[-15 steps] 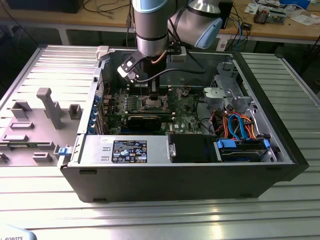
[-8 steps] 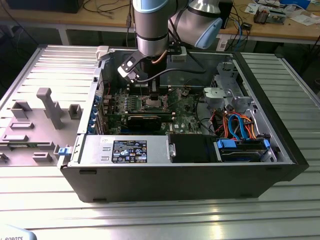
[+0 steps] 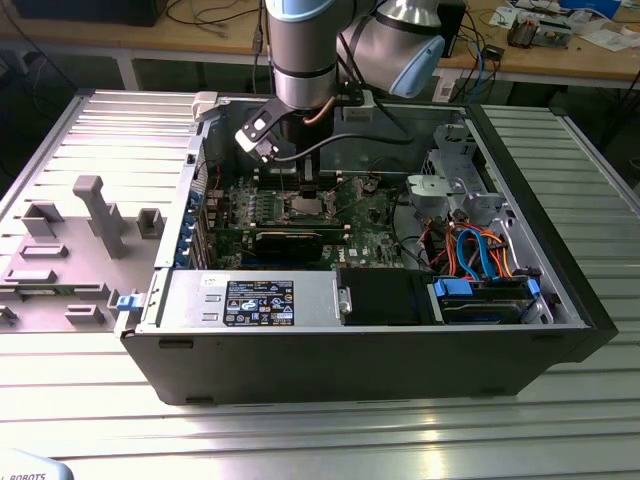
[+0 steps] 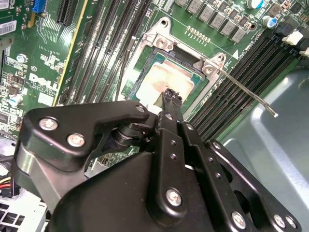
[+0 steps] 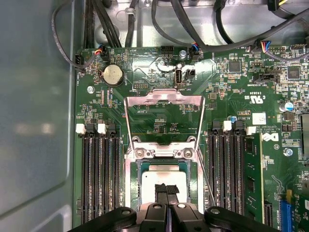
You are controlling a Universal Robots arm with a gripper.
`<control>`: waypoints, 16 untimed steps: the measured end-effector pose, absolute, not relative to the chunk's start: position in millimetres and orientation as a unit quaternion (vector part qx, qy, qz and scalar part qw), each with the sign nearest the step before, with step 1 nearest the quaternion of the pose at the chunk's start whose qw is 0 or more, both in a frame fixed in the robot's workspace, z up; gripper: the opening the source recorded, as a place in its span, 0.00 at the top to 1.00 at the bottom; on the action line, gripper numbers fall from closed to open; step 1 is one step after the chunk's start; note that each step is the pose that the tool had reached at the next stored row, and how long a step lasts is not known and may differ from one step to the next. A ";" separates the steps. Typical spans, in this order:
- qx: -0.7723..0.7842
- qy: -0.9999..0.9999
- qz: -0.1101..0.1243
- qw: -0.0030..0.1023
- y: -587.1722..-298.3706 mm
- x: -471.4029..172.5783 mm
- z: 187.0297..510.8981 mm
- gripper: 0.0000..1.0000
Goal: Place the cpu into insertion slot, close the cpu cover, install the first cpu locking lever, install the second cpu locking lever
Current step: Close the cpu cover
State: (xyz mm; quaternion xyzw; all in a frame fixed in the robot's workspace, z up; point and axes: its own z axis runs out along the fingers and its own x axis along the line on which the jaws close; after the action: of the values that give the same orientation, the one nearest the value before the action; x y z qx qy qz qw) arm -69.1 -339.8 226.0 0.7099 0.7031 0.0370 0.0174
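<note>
I see a ribbed silver metal counter [image 3: 300, 440] with glare up front, cluttered light wooden counter [image 3: 575, 66] behind.

Work surface: ribbed silver metal table [image 3: 300, 430], slats running across the exterior view. Lying directly on it: an open black computer case [image 3: 350, 365] on its side, open face up, roughly centred. Just beside the case on the exterior view's left is a grey fixture plate [image 3: 60, 270] carrying upright grey blocks.

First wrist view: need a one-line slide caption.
Gripper, shut, over the cpu seated in the insertion slot, with the cpu cover hinged open.
</note>
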 end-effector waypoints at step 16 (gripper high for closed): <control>0.710 0.703 0.030 0.009 -339.9 -67.4 226.1 0.89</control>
State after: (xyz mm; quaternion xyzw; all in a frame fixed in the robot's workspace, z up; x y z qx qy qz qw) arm -67.4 -339.9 226.1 0.7103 0.7032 0.0298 0.0093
